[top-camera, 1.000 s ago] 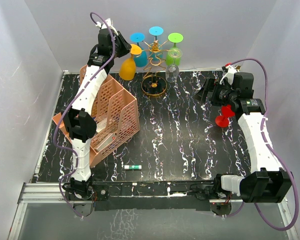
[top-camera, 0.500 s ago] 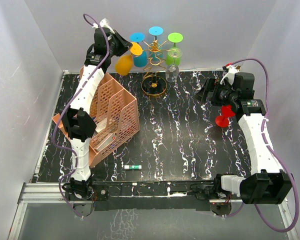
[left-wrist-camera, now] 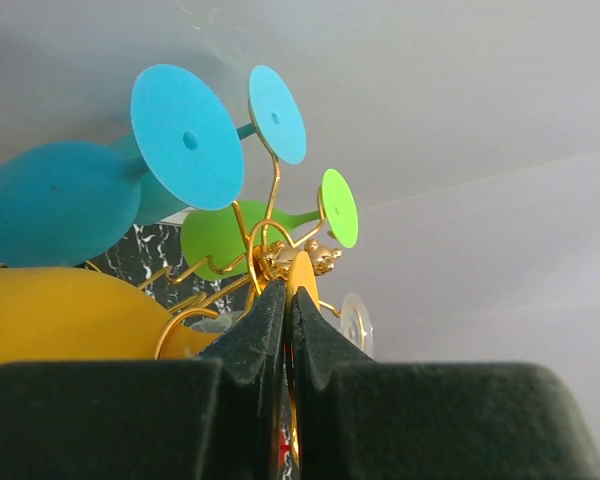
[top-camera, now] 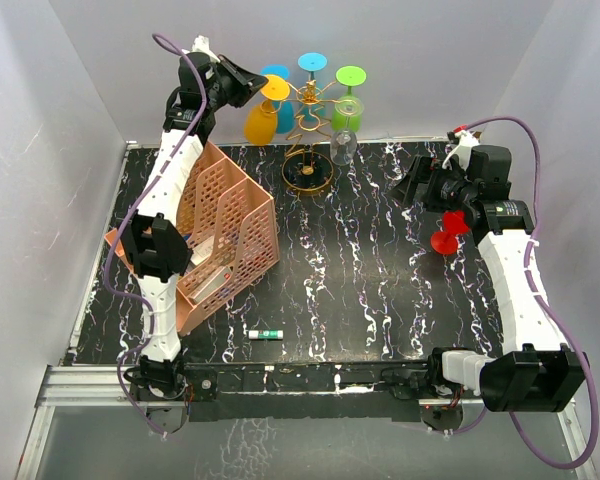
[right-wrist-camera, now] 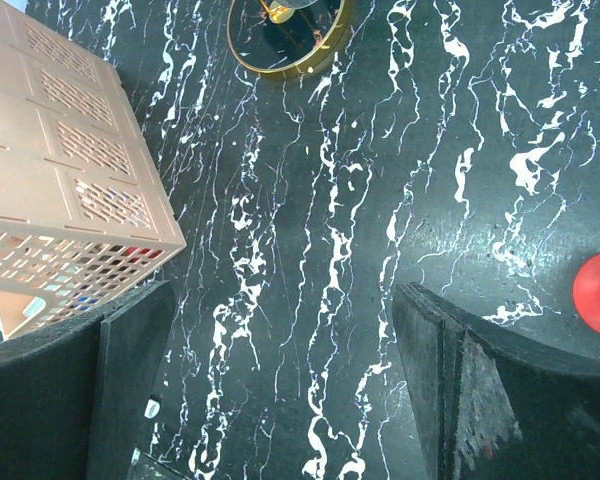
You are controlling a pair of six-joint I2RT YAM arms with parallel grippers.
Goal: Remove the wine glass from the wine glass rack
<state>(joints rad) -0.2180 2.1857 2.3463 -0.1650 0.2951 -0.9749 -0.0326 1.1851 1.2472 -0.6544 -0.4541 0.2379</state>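
From the top camera I am seeing the left gripper [top-camera: 254,83] reaching high over the back edge of the table [top-camera: 360,290]. Its tips are meeting the round foot of the orange wine glass [top-camera: 257,124], which is hanging bowl-down and tilted at the left side of the gold rack [top-camera: 308,120]. The fingers are showing too small here for me to judge. Blue glasses [top-camera: 312,62], a green glass [top-camera: 351,76] and a clear glass [top-camera: 344,148] are crowding the rack near the back wall, and the pink organizer [top-camera: 230,230] is sitting under the left arm. The widest bare stretch is lying between the organizer and the right arm, with a small tube [top-camera: 265,334] near the front. The right gripper [top-camera: 408,182] is hovering beside a red glass [top-camera: 446,238], which the arm is partly hiding. Through the left wrist camera I am watching the two fingers [left-wrist-camera: 255,335] pressing together on the thin edge of the orange foot. The left edge is cutting off the bowl, and I cannot tell whether the stem is free of the gold loop crossing it. Through the right wrist camera the fingers are standing wide apart over bare table, gripping nothing. The top edge is cutting the rack's ring base, the right edge the red glass.
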